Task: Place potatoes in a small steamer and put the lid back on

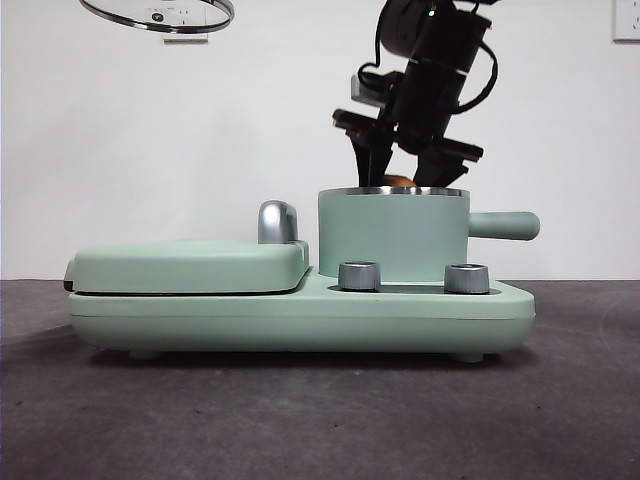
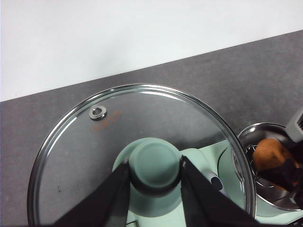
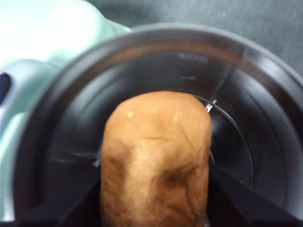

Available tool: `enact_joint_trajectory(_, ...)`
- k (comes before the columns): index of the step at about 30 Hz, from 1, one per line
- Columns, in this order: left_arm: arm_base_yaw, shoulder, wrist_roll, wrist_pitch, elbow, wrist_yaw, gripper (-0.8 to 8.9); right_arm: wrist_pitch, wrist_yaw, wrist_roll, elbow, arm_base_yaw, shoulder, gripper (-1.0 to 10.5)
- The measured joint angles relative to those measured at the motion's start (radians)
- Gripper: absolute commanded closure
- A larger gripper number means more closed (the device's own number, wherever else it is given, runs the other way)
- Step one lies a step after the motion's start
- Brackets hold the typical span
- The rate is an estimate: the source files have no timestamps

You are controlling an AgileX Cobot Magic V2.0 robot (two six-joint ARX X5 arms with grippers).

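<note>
Your right hand (image 1: 410, 165) grips the potato (image 3: 156, 161), firm and rounded, held endwise just inside the steamer (image 1: 392, 235) rim. Your left hand (image 2: 155, 177) clamps the knob of the glass lid (image 2: 75, 156), held high aside; treat it as fragile. Beside the pot sits the griddle cover (image 1: 190, 265).

The orange-brown potato (image 3: 156, 161) is standing on end inside the mint-green steamer (image 1: 393, 235), right of centre in the front view, its top peeking over the steel rim. The glass lid (image 1: 160, 14) is hanging tilted at upper left.
</note>
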Motion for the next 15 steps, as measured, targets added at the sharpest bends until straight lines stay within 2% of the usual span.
enact_joint_trajectory(9, 0.0, 0.0, 0.0, 0.0, 0.0, 0.0, 8.09, 0.0, 0.0, 0.0, 0.0, 0.0, 0.006, 6.8)
enact_joint_trajectory(15, 0.0, 0.0, 0.0, -0.002, 0.0, 0.0, 8.09, -0.016, 0.0, 0.0, 0.0, 0.0, 0.006, 5.6)
